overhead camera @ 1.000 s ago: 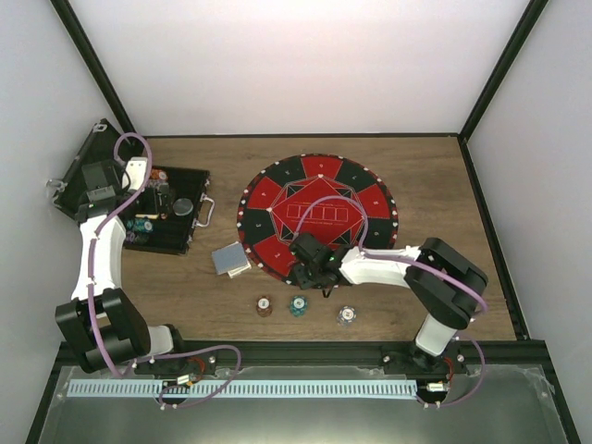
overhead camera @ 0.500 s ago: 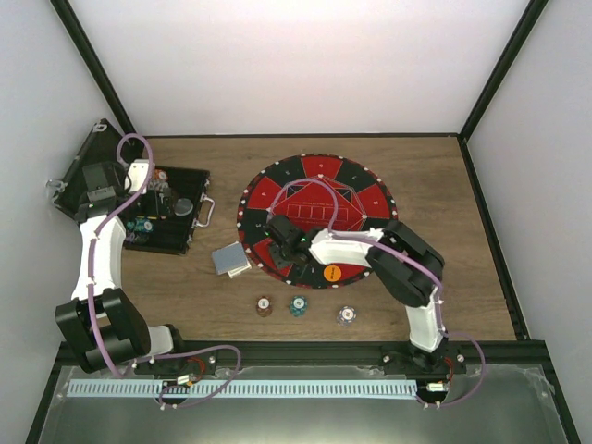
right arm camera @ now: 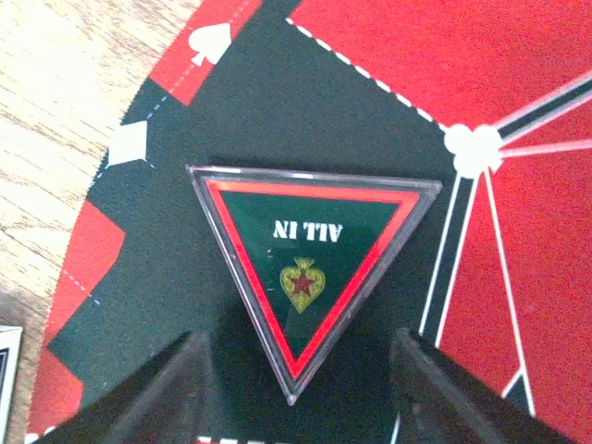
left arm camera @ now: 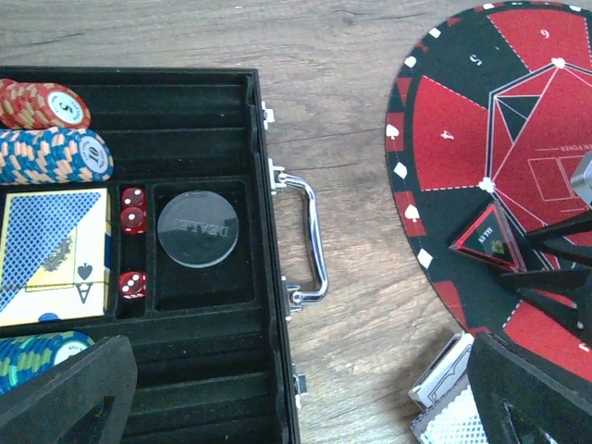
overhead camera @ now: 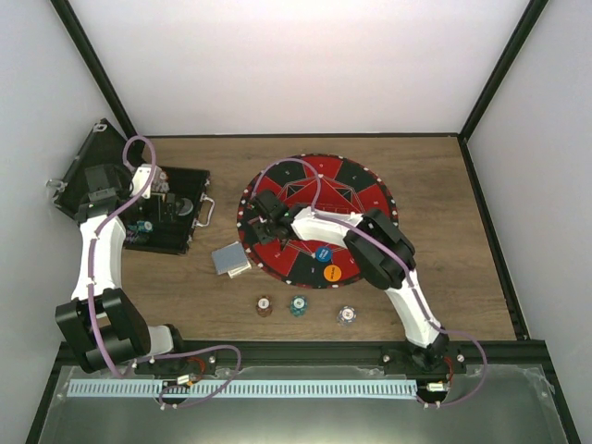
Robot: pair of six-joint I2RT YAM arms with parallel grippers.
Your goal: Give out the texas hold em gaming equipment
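Note:
Two poker chips lie on the round red-and-black mat (overhead camera: 370,199): a blue chip (overhead camera: 323,253) and an orange chip (overhead camera: 331,273). On the wood in front of the mat sit a brown chip (overhead camera: 265,304), a green chip (overhead camera: 297,304) and a white chip (overhead camera: 346,315). A stack of playing cards (overhead camera: 229,260) lies off the mat's left edge. My right gripper (overhead camera: 269,211) hangs open over the mat's left side. A triangular "ALL IN" marker (right arm camera: 310,268) lies flat there, its tip between the fingers, untouched. My left gripper (overhead camera: 159,202) hovers open and empty above the black case (overhead camera: 174,242).
The open case holds chip stacks (left arm camera: 55,155), a boxed deck (left arm camera: 51,254), red dice (left arm camera: 132,222) and a round dealer button (left arm camera: 198,228). Its metal handle (left arm camera: 310,236) faces the mat. Black frame posts and white walls close in the table.
My right gripper swung from the mat's near edge up to its left side. The orange chip, then the blue chip, came into sight where the arm had been. The left arm barely moved.

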